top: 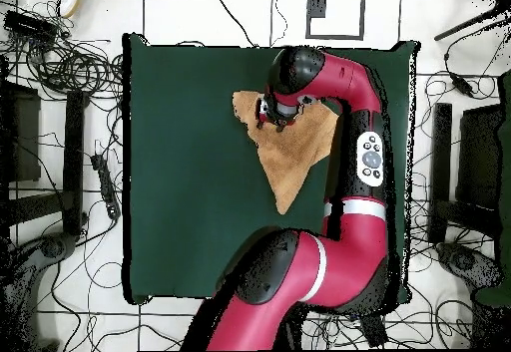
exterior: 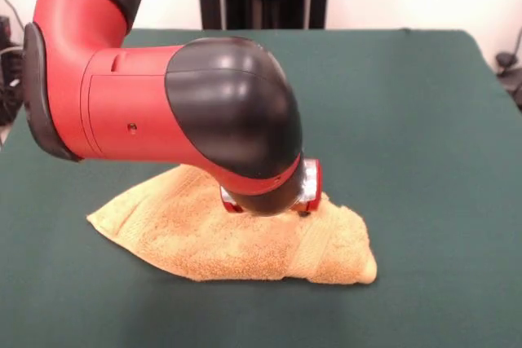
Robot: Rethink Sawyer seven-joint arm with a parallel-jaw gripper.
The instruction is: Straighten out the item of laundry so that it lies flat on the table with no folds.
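**Arm low over the folded towel**

Directly above the cloth, the gripper sits hidden under the arm's wrist, so whether it is clenched or released cannot be told. The towel lies beneath it, folded into a rough triangle on the table, its long axis running left to right.

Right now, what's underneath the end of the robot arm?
The orange towel lies bunched on the green table, directly below the arm's wrist. The wrist hides the jaws and the cloth right under them, so I can't tell if they're gripping it.
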